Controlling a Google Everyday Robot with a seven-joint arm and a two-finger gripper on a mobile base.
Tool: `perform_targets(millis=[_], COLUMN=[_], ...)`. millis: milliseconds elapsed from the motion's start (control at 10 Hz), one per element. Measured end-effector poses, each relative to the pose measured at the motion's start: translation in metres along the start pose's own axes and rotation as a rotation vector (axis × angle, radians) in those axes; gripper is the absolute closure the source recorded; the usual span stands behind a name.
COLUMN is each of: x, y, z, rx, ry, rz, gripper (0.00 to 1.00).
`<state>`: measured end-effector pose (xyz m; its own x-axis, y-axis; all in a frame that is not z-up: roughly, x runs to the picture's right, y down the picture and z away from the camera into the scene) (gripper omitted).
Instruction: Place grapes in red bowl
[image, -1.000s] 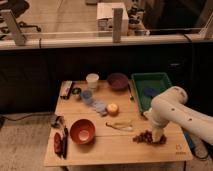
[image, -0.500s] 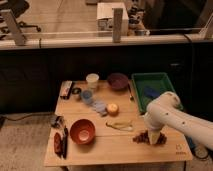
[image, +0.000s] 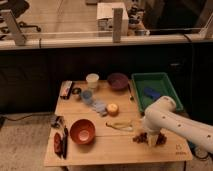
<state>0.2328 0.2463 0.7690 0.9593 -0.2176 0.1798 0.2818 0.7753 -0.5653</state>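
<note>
Hanging low over the pale wooden table (image: 115, 146), the white arm's gripper (image: 152, 140) stands spread open right at the dark reddish-brown bunch of grapes (image: 140, 137), which lies on the tabletop. The round orange-red bowl (image: 82, 131) sits well apart from them, along the same near edge.

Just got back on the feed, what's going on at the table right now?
The robot's white arm reaches in from the right, with its claw down at the grapes near the front right of the table. The claw is open. The grapes lie on the wood, partly hidden by it, and are not lifted yet. The red bowl sits at the front left with no grapes in it.
</note>
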Motion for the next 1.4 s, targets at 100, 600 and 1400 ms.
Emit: perform_targets(millis=[100, 600, 1400], x=[-0.001, -0.004, -0.008], y=[0.001, 0.002, 0.003], z=[0.006, 0.023, 0.033], rx=[-0.003, -0.019, -0.038], ry=[-0.006, -0.036, -0.055], rz=[-0.003, -0.017, -0.017], gripper=[0.2, 0.3, 0.52])
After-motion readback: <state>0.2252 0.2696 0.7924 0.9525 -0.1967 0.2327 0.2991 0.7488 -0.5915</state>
